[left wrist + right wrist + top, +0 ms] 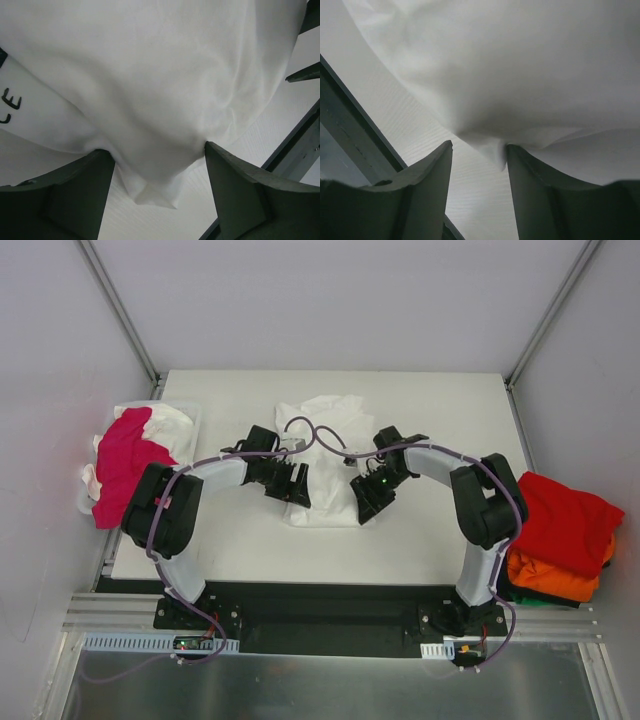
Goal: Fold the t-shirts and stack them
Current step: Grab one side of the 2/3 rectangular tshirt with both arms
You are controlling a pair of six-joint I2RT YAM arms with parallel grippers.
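Observation:
A white t-shirt (325,440) lies partly folded in the middle of the table. My left gripper (297,486) is at its near left corner and my right gripper (368,502) at its near right corner. In the left wrist view the jaws (157,150) stand wide apart, with the white cloth (150,90) and its corner between the fingers (75,195); black letters "CE" (10,105) show at the left. In the right wrist view the gripper (479,147) is open, and a fold of the white cloth (520,75) touches the right finger (535,190).
A magenta tee (125,462) lies over white cloth in a bin (190,415) at the table's left edge. A red tee (565,518) on an orange one (560,578) is stacked off the table's right edge. Grey walls enclose the table.

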